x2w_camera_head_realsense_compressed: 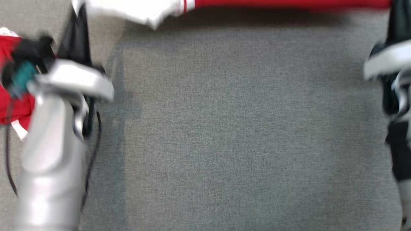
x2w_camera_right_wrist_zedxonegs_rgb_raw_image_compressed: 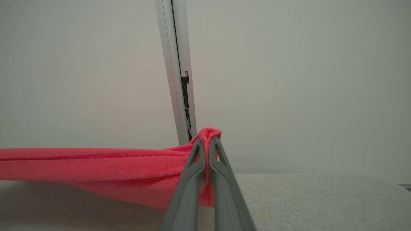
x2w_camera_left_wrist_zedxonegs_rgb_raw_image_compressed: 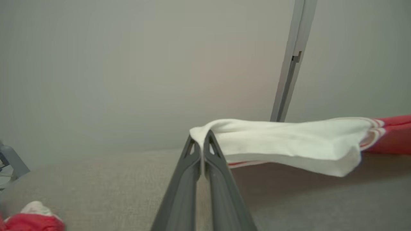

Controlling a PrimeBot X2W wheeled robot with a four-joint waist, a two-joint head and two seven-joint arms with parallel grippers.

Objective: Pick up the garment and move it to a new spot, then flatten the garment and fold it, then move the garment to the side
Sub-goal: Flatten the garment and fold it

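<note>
Tautly, left hand and right hand stretch garment above open grey surface.

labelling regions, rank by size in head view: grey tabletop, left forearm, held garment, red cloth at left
largest to smallest:
grey tabletop
left forearm, inflated by nearness
held garment, cropped at top
red cloth

In the head view the garment is smeared by blur and cut off by the top edge. At the left edge a red cloth lies partly hidden behind the blurred left arm. The right arm, also blurred, is cut off by the right edge.
</note>
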